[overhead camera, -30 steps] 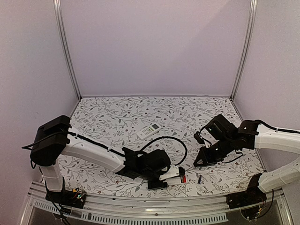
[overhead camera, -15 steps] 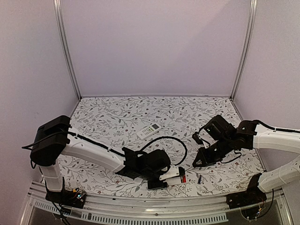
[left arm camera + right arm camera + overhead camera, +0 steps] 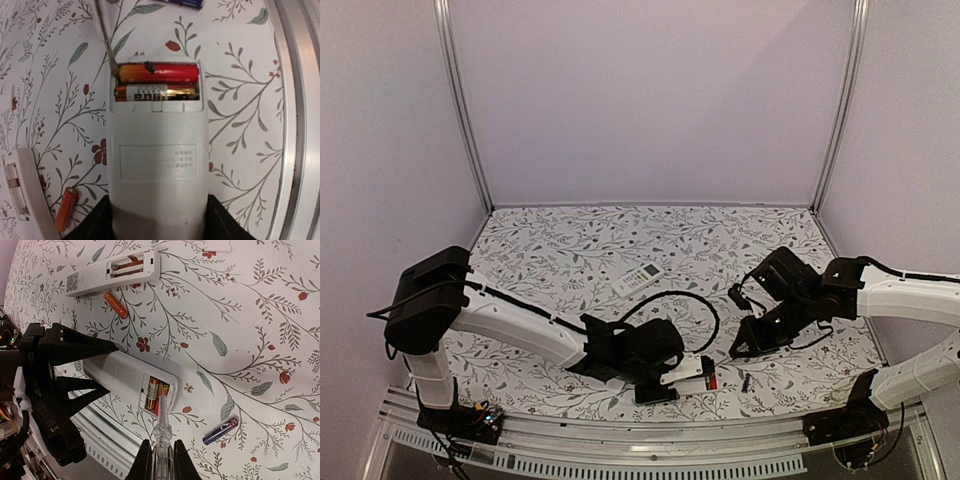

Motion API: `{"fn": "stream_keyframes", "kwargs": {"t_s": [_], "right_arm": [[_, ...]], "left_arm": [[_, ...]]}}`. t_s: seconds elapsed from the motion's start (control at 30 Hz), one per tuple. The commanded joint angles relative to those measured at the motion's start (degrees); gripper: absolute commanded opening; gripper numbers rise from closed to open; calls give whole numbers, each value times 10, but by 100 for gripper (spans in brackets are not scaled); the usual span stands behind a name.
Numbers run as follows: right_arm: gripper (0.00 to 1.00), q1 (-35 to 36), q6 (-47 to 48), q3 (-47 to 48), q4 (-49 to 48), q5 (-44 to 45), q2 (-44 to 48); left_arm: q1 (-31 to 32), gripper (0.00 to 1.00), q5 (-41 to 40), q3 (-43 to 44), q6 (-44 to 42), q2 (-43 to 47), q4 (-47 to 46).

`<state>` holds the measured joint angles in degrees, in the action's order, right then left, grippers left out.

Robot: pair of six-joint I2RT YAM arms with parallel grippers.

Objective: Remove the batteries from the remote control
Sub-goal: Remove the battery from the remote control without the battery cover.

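Note:
My left gripper [image 3: 157, 220] is shut on the near end of the white remote control [image 3: 157, 165], which lies back-up with its compartment open. Two batteries sit inside: a red one [image 3: 160, 73] and a gold-and-black one [image 3: 157, 92]. In the top view this remote control [image 3: 688, 370] lies near the front edge. My right gripper [image 3: 162, 452] is shut on a clear pen-like stick [image 3: 162, 432]. The stick's tip reaches into the compartment at the red battery [image 3: 159, 402]. A loose orange battery [image 3: 116, 305] and a dark blue battery [image 3: 220, 431] lie on the table.
A second white remote [image 3: 115, 272] with an open compartment lies beyond the orange battery. A third remote [image 3: 637, 278] lies mid-table. The metal front rail [image 3: 295, 125] runs close beside the held remote. Walls enclose the floral table [image 3: 570, 250].
My right arm has crept slightly left toward the held remote. The left arm and the remote have not moved.

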<state>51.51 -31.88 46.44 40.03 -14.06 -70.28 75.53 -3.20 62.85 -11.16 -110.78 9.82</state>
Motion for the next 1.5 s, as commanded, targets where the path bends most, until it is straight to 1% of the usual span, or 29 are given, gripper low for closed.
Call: {"fn": "stream_keyframes", "kwargs": {"t_s": [0.0,0.23,0.53,0.97,1.27,1.47], "right_arm": [[0,7,1,-9,-2,1,-1],[0,16,1,-3,15,3,-4],[0,31,-16,1,37,-17,-2],[0,35,-36,19,74,-19,25],[0,35,-39,34,91,-4,32],[0,35,-36,44,61,38,32]], "left_arm": [[-3,29,-8,-29,-7,-57,88],[-3,29,-9,-29,-8,-58,89],[-5,29,-12,-28,-7,-64,93],[-14,29,-9,-22,-4,-76,101],[-19,29,-10,-20,-3,-77,103],[-18,29,-4,-21,-5,-72,102]]}}
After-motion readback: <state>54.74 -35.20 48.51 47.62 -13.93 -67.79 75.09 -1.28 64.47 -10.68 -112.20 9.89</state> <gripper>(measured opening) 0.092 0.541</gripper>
